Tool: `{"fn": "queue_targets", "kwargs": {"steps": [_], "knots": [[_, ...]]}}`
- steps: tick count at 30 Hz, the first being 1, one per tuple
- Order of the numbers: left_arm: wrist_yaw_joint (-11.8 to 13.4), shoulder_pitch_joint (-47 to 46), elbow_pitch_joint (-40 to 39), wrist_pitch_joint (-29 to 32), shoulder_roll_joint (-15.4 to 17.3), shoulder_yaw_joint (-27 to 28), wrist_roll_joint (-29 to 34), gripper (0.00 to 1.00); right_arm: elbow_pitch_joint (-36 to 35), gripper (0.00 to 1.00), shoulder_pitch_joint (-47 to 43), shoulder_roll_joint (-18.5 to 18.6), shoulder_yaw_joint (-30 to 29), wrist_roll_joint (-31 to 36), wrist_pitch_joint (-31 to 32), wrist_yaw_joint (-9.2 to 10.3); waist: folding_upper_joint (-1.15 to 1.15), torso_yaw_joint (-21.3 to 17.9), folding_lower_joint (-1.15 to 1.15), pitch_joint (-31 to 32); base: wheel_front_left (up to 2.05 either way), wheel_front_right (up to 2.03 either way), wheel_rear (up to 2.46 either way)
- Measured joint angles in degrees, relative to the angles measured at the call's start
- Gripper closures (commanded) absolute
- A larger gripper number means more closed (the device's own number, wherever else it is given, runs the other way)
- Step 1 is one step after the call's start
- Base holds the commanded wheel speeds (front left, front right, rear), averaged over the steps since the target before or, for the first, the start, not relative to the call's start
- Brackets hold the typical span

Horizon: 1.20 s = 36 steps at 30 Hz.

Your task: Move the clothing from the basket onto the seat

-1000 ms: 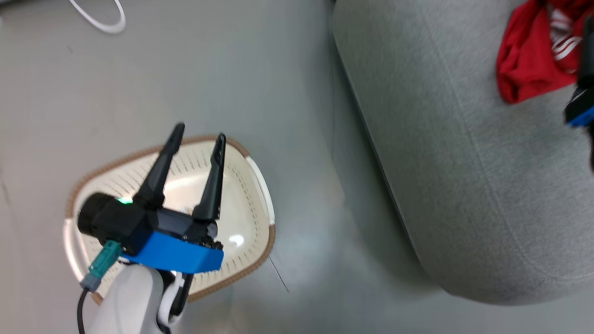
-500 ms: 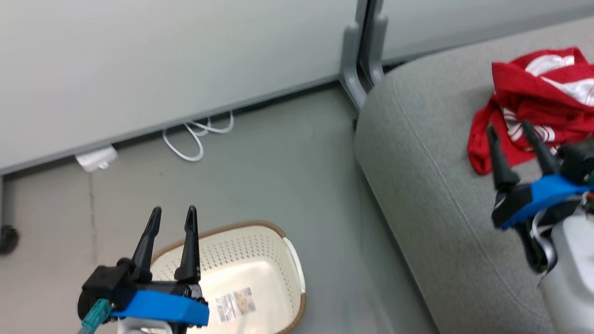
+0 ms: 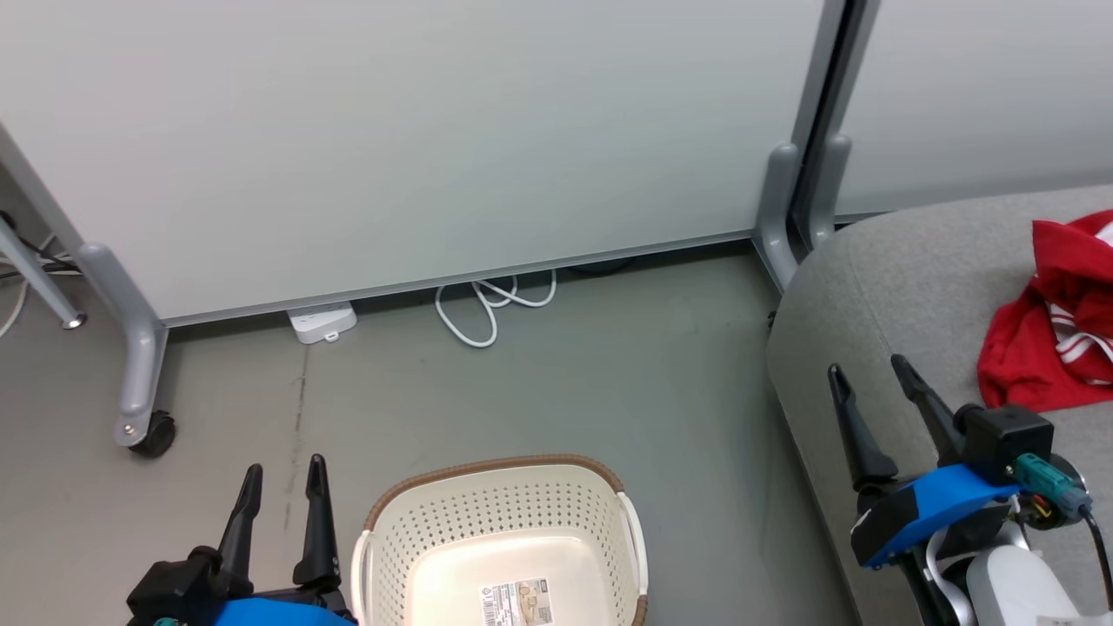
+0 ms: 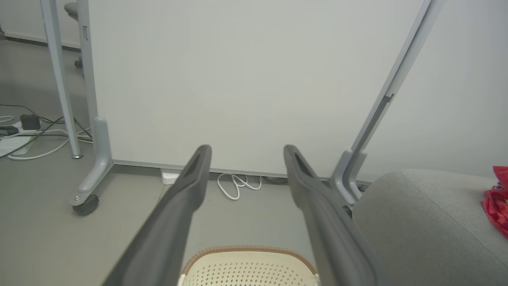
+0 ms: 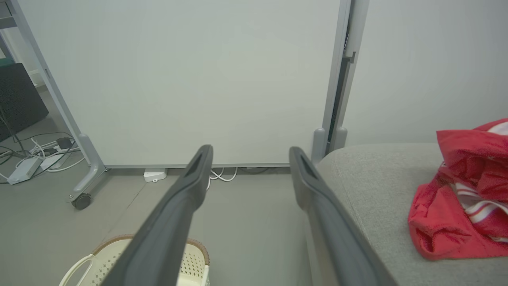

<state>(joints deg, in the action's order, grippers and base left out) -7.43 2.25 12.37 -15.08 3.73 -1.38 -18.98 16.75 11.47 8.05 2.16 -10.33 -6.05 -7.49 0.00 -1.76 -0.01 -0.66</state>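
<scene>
The red clothing [image 3: 1056, 339] with white stripes lies bunched on the light-grey seat [image 3: 904, 296] at the right; the right wrist view shows the clothing [image 5: 464, 198] on the seat [image 5: 373, 190] too. On the floor stands the cream basket [image 3: 500, 543] with a brown rim, nothing but a label on its bottom. My left gripper [image 3: 280, 474] is open at the lower left, beside the basket's left handle. Over the seat's front edge, left of the clothing, my right gripper [image 3: 869, 372] stands open and holds nothing.
A pale partition wall [image 3: 417, 139] on grey wheeled feet [image 3: 139, 382] stands behind the floor. A white cable [image 3: 487, 304] and a white power strip [image 3: 322, 322] lie at its base. More cables [image 5: 35, 155] lie on the floor at the far left.
The head camera has tilted up, so the wall now shows and the basket and seat sit lower. Both grippers have drawn back low in the view, open throughout. The clothing stays on the seat.
</scene>
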Motion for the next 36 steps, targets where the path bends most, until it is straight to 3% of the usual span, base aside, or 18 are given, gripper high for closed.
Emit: {"fn": "queue_targets", "kwargs": {"steps": [22, 23, 31, 36], "knots": [[0.0, 0.99, 1.7, 0.01, -0.41, 0.45, -0.88, 0.0, -3.54, 0.0, -3.54, -3.19, -0.19, 1.55, 2.46, 0.0, 0.0, 1.62, 0.01, 0.33, 0.0, 0.0, 0.0], [0.01, 1.02, 1.9, 0.02, -0.48, 0.44, -0.94, 1.0, -3.34, 1.0, -3.57, -3.23, -0.15, 1.54, 2.45, 0.0, 0.0, 1.61, 0.02, 0.33, 0.0, 0.0, 0.0], [0.0, 2.79, 5.89, 0.46, -0.88, 0.46, -1.33, 1.0, 0.99, 1.0, -5.94, -3.45, -0.15, 1.31, 2.55, 0.01, 0.0, 1.61, 0.02, 0.33, 0.0, 0.0, 0.0], [0.01, 2.91, 5.99, 1.83, -0.91, 0.67, -5.97, 1.0, 1.31, 1.0, -6.11, -3.6, -0.73, -3.81, 3.46, 0.01, 0.0, 1.61, 0.02, 0.33, 0.0, 0.0, 0.0]]}}
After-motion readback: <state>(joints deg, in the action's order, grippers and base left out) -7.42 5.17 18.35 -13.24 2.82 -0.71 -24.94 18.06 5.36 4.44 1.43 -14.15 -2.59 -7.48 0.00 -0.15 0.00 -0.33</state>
